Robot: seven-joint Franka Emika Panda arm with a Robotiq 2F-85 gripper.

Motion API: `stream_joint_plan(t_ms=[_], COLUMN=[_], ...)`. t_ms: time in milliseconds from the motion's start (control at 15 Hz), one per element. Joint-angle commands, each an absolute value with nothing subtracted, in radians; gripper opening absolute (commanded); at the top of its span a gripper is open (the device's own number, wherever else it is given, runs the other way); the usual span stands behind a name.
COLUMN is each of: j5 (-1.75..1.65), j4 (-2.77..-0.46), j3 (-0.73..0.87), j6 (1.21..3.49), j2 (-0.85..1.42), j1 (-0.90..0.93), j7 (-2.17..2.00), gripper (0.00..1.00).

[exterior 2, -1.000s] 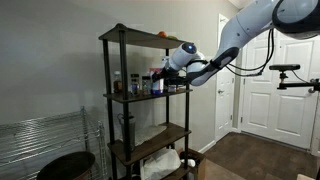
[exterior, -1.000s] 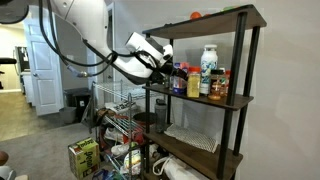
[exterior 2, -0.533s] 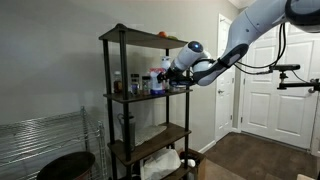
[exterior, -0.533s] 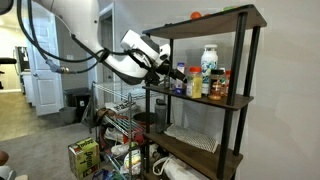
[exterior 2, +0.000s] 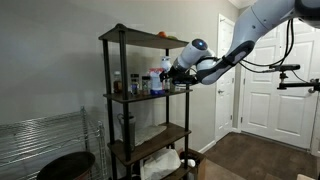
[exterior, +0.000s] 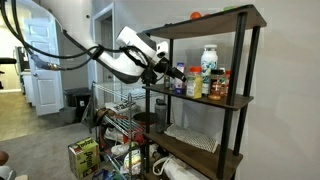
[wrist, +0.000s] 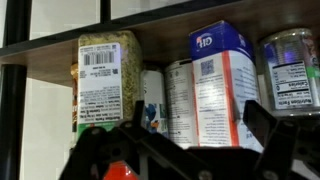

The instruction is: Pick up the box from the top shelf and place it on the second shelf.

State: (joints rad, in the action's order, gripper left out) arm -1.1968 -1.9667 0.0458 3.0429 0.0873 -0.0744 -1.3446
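Wrist view is showing the gripper (wrist: 180, 135) spread wide, its two dark fingers (wrist: 275, 140) standing well apart at the bottom edge and gripping nothing. One box (wrist: 225, 85), blue and white with red marks, is standing upright just beyond them, on the dark board of the second shelf. Five containers are lining up here: one spice jar (wrist: 108, 80) with a barcode label at the left, one blue-labelled container (wrist: 150, 100) half hidden behind it, one pale can (wrist: 178, 100) touching the box's left side, the box itself, and one metal can (wrist: 290, 70) at the right. Both exterior views are showing the single arm reaching in from the side, with the gripper (exterior: 168, 72) (exterior 2: 178, 72) hanging just off the end of the second shelf (exterior: 215, 101) (exterior 2: 130, 97), where the row is sitting. One tall white bottle (exterior: 208, 62) is rising above that row. One small orange-red thing (exterior: 196, 15) is lying on the top shelf (exterior: 225, 18).
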Motion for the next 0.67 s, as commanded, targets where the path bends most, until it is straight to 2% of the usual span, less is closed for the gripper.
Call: stream_joint_plan(t_ms=[0,600], j5=[-1.216,-1.101], j4=[-2.019,-2.206], j3=[0.051,0.043], j6=[3.085,3.17], j2=[0.044,-0.021], j1=[-0.081,-0.088], j7=[-1.346,-1.154], gripper=[1.0,1.0])
